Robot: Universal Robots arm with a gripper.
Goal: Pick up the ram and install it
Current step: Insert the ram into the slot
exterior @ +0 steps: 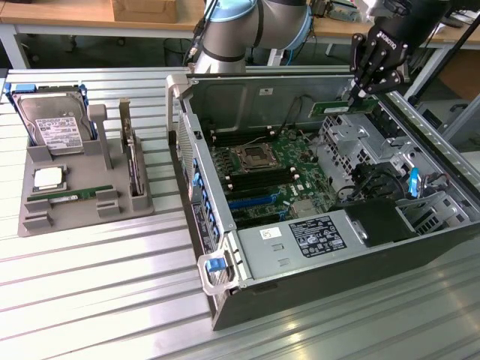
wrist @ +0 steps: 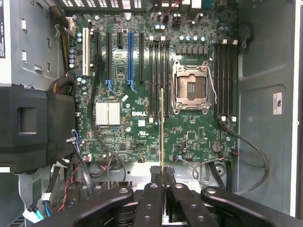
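Ram held over the open case (exterior: 225,97)
Gripper (exterior: 360,91) was nearly shut, pinching the ram (exterior: 339,107) by its long edge above the mainboard (exterior: 262,169) — light, stiff, thin, prob. fragile; grip edges, not chips.

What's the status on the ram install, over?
Gripper shut on the ram, held over the open case. Ram not in a slot yet. Nothing seen between it and the motherboard.
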